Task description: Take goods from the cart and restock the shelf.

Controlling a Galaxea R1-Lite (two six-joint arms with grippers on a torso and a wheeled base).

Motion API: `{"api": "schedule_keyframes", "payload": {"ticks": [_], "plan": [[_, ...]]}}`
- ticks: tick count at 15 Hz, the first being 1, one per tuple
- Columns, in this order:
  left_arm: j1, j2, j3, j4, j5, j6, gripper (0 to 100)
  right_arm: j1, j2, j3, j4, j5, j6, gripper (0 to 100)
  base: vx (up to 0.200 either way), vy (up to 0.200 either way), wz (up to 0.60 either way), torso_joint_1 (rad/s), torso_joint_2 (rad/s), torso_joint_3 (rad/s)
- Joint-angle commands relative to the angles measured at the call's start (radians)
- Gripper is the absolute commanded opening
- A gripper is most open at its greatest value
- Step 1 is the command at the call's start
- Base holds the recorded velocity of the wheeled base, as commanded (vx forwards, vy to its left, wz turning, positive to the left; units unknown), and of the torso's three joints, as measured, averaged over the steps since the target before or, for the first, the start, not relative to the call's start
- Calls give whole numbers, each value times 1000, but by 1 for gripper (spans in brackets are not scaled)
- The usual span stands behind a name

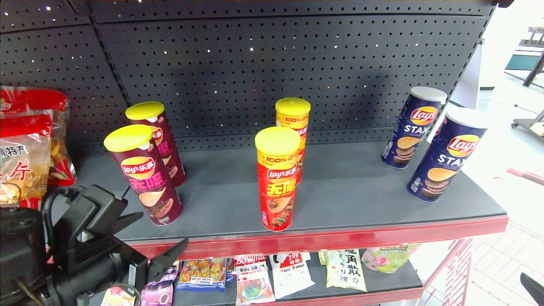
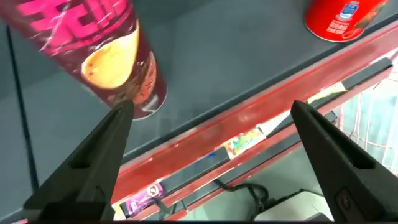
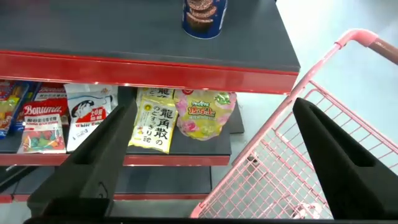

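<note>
Your left gripper [image 2: 212, 106] has its jaws spread wide with nothing between them. It hovers at the front edge of the shelf [image 2: 249, 62], and the arm sits low at the shelf's left end. The front maroon can [image 2: 106, 56] stands just past one fingertip; I can't tell if they touch. Your right gripper [image 3: 212, 106] is also wide apart and empty, angled down over the pink cart [image 3: 364, 39], beside the snack packets [image 3: 155, 124] on the lower shelf. Up top stand two maroon cans, two red cans [image 1: 276, 178] and two blue cans [image 1: 444, 155].
</note>
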Motion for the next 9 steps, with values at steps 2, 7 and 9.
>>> {"api": "schedule_keyframes", "payload": {"ticks": [2,7,9], "plan": [[-52,110,-68,0,23,-1,100,2,-4,9,-1,2,-1,100,0,0,0,0,0,0],[-104,246,-187,-4,108,-30,100,2,-6,11,-1,16,-1,100,0,0,0,0,0,0],[-141,306,-235,-6,121,-54,100,3,-10,9,-1,19,1,100,0,0,0,0,0,0]]}}
